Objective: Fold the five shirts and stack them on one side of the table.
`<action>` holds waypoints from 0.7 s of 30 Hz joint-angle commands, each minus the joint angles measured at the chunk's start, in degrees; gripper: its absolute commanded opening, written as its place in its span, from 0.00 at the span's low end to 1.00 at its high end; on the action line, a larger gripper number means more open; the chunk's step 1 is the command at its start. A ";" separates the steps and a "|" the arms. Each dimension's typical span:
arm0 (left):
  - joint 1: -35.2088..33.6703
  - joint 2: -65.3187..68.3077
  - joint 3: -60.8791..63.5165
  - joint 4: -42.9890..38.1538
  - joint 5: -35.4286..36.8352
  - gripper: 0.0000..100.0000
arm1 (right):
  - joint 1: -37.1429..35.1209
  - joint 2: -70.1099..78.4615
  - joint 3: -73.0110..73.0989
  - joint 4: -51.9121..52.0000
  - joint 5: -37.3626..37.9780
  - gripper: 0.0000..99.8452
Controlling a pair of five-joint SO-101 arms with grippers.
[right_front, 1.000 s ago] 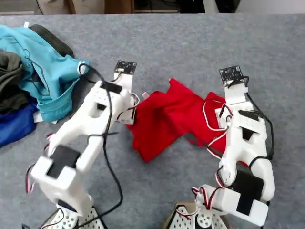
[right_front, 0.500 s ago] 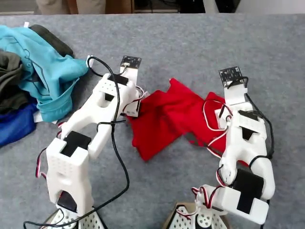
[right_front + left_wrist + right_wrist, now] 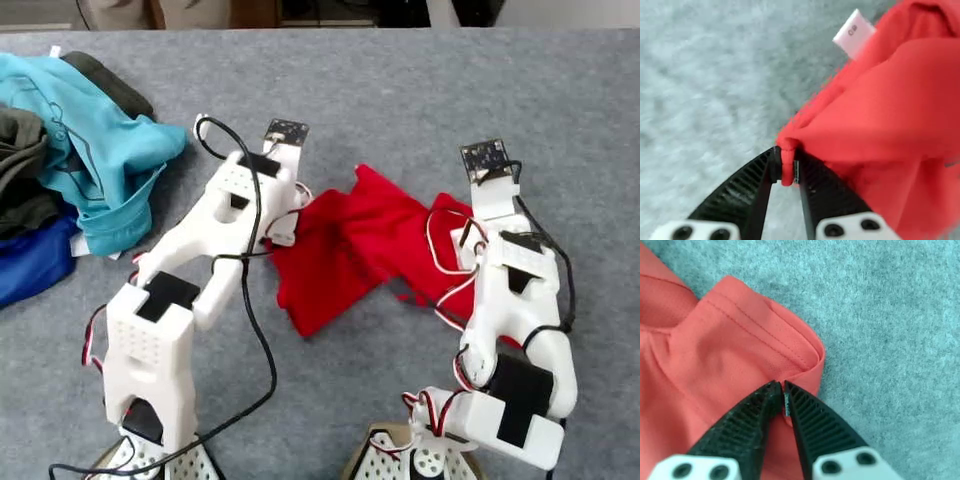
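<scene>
Reads as a robotics lab or a maker's bench rather than a home.

- Table [image 3: 400, 90]: covered edge to edge in grey felt-like cloth.
- Left arm [image 3: 190, 280] and right arm [image 3: 515, 300]: blocky white plastic shells, bases at the lower edge of the frame.
- Bare circuit boards [image 3: 285, 131] sit at the wrists.
- A black cable [image 3: 255, 330] and red-and-white wires [image 3: 445, 245] run loose in the open.
- Clothing on the cloth: a red shirt [image 3: 350, 250] at centre, a heap of shirts [image 3: 70, 150] at upper left.
- Top edge: a strip of room with wooden furniture [image 3: 250, 12] and dark gear [image 3: 400, 12].

Exact kind of room: cannot tell.
</scene>
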 commanded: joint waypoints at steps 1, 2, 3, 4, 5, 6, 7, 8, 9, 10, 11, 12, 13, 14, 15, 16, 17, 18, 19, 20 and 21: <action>-4.22 -7.60 -10.90 9.14 0.09 0.02 | 0.75 -3.21 -8.22 10.11 -0.53 0.00; -5.54 -9.63 -13.98 12.04 0.18 0.02 | 0.57 -5.14 -11.91 16.00 -0.62 0.00; -6.68 -11.91 -17.23 14.59 0.18 0.02 | 0.48 -7.25 -16.22 21.19 -1.49 0.00; -7.91 -14.11 -20.31 16.79 0.00 0.02 | 0.13 -9.63 -20.70 26.02 -3.25 0.00; -9.05 -16.22 -23.12 18.64 -0.18 0.02 | -0.22 -12.00 -26.07 30.15 -4.57 0.00; -10.20 -18.24 -25.85 20.04 -0.26 0.02 | -0.57 -13.85 -31.34 33.93 -5.27 0.00; -11.25 -20.26 -28.57 21.45 -0.26 0.02 | -1.27 -15.69 -36.97 37.36 -5.27 0.00; -12.31 -22.20 -31.38 22.77 -0.26 0.02 | -2.24 -17.01 -42.33 40.18 -5.27 0.00; -13.27 -24.04 -33.93 24.00 -0.26 0.02 | -3.03 -17.80 -47.87 42.81 -5.27 0.00; -14.15 -25.71 -36.48 25.23 -0.26 0.02 | -3.74 -18.15 -53.49 45.19 -5.27 0.00; -14.95 -27.30 -38.95 26.46 -0.26 0.02 | -4.44 -18.15 -58.95 47.47 -5.27 0.00; -15.65 -28.79 -41.32 27.52 -0.26 0.02 | -4.88 -17.89 -64.31 49.58 -5.27 0.00; -16.26 -30.20 -43.52 28.48 -0.26 0.02 | -5.05 -17.45 -69.76 51.43 -5.36 0.00; -16.97 -31.69 -45.63 29.27 -0.26 0.02 | -5.05 -16.92 -74.77 52.66 -5.63 0.00; -17.76 -33.10 -47.47 29.71 -0.26 0.02 | -5.05 -16.13 -79.69 53.63 -5.71 0.00; -18.73 -34.68 -48.88 29.80 -0.26 0.02 | -5.05 -15.43 -84.44 54.15 -5.80 0.00; -19.87 -36.18 -50.29 29.80 -0.26 0.02 | -4.88 -14.55 -89.10 54.42 -5.98 0.00; -21.10 -37.67 -51.25 29.80 -0.26 0.02 | -4.70 -13.67 -93.49 54.33 -7.03 0.00; -22.24 -39.16 -51.87 29.80 -0.26 0.02 | -4.62 -12.79 -97.63 54.33 -8.09 0.00; -23.38 -40.31 -52.04 29.80 -0.35 0.02 | -4.62 -11.82 -101.58 54.33 -8.88 0.00; -24.26 -41.36 -51.69 29.80 -0.79 0.02 | -4.62 -10.86 -105.10 54.33 -9.32 0.00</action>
